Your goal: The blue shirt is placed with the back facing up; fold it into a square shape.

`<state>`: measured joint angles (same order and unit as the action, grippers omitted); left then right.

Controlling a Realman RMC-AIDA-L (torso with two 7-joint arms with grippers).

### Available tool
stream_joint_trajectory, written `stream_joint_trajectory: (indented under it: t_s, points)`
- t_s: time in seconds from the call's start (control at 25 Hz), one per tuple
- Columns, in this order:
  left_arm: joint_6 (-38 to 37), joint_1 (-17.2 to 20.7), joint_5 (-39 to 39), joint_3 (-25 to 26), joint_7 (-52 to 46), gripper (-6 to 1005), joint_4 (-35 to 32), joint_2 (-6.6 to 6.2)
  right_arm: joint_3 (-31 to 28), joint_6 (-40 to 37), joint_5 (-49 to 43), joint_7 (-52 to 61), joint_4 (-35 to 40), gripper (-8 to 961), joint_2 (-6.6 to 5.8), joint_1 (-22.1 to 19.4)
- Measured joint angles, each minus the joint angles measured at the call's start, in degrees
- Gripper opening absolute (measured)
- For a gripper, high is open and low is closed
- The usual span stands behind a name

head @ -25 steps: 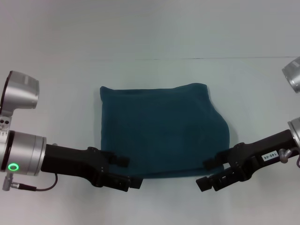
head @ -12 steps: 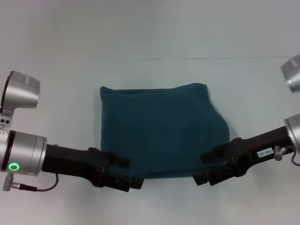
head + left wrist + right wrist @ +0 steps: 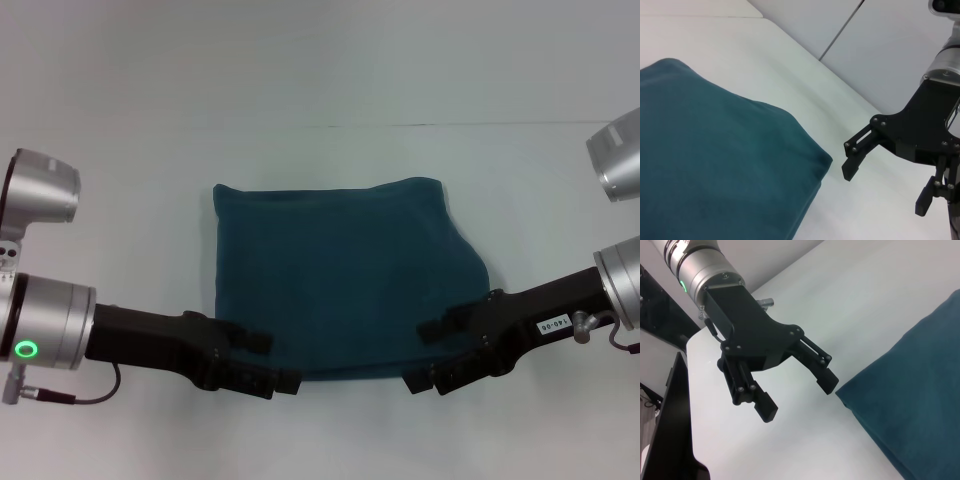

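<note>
The blue shirt (image 3: 340, 275) lies folded into a rough rectangle in the middle of the white table, plain side up. My left gripper (image 3: 273, 363) is open at its near left corner, and my right gripper (image 3: 424, 356) is open at its near right corner. In the left wrist view the right gripper (image 3: 886, 187) stands open a short gap from the shirt's (image 3: 715, 165) corner. The right wrist view has the left gripper (image 3: 797, 397) open with one fingertip close to the shirt's (image 3: 915, 405) corner. Neither holds any cloth.
The white table (image 3: 320, 170) reaches back to a seam (image 3: 450, 124) against the wall. Both forearms come in low from the near left and near right. A dark frame (image 3: 665, 440) stands past the table's edge in the right wrist view.
My right gripper has moved left and slightly away from me, moving inward past the shirt's near right corner. The left gripper has hardly shifted. The shirt lies as before.
</note>
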<state>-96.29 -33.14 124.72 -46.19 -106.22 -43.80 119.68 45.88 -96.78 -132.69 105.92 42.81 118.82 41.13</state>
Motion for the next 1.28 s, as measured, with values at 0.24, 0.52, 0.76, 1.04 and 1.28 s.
stream_joint_trajectory:
  t_s: [0.24, 0.52, 0.76, 1.04, 1.28]
  points:
    - [-0.5, 0.3, 0.0, -1.1, 2.0, 911, -0.2, 0.22, 0.0, 0.2, 0.1, -0.4, 0.0, 945, 0.00, 0.0]
    - [0.7, 1.3, -0.5, 0.3, 9.9, 908, -0.7, 1.48, 0.1, 0.4, 0.1, -0.9, -0.2, 945, 0.10, 0.2]
    - [0.3, 1.3, -0.5, 0.3, 9.8, 905, -0.7, 1.18, 0.1, 0.7, 0.1, -0.9, 0.1, 944, 0.09, 0.2]
    - [-0.1, 1.4, -0.5, 0.2, 8.7, 904, -0.4, 1.06, -0.3, 1.4, 0.9, -1.0, -0.2, 944, 0.23, 0.2]
    - [-0.8, 1.1, -0.1, -0.2, 7.5, 904, -0.3, 0.99, 0.0, 2.1, 1.5, -1.5, -0.3, 944, 0.59, 0.2]
